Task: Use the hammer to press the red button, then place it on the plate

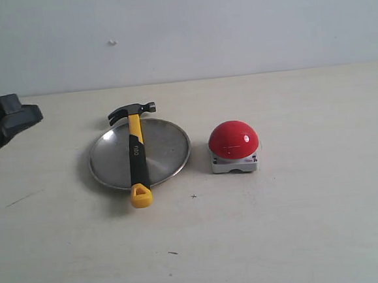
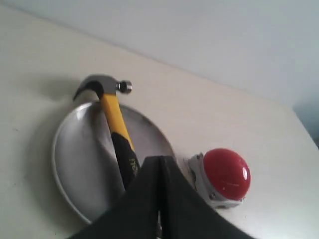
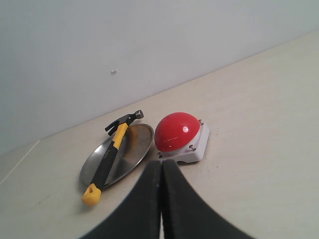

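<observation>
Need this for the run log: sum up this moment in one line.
hammer: lying across plate, free | red button: beside plate, apart | left fingers: shut, empty | right fingers: shut, empty

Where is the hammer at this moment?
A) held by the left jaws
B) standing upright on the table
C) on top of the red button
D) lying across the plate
D: the hammer lies across the plate, its head and yellow loop reaching past the rim.

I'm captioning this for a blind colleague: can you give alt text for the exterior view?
A yellow-and-black hammer lies across a round steel plate, its head past the far rim. A red button sits on the table right of the plate, not touching it.
</observation>
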`<move>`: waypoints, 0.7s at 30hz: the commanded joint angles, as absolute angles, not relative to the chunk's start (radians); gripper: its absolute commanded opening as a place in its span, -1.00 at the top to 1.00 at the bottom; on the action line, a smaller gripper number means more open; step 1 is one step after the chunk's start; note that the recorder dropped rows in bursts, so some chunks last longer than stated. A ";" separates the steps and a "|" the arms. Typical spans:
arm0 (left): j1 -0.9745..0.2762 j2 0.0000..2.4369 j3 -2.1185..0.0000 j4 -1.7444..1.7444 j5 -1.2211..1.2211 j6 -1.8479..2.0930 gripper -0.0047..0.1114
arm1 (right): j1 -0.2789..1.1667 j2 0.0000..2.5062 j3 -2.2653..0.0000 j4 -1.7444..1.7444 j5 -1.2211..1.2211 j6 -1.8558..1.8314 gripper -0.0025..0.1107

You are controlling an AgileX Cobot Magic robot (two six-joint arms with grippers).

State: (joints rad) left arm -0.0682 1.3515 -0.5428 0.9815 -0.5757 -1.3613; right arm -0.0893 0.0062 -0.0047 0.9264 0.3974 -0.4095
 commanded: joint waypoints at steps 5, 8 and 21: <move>-0.068 0.944 -0.277 0.612 -0.555 -0.947 0.92 | -0.094 0.000 0.000 0.929 0.394 -0.410 0.96; -0.068 0.849 -0.200 0.409 -0.514 -0.766 0.92 | -0.094 0.000 0.000 0.929 0.394 -0.410 0.96; -0.068 0.769 -0.085 0.100 -0.492 -0.290 0.92 | -0.094 0.000 0.000 0.929 0.394 -0.410 0.96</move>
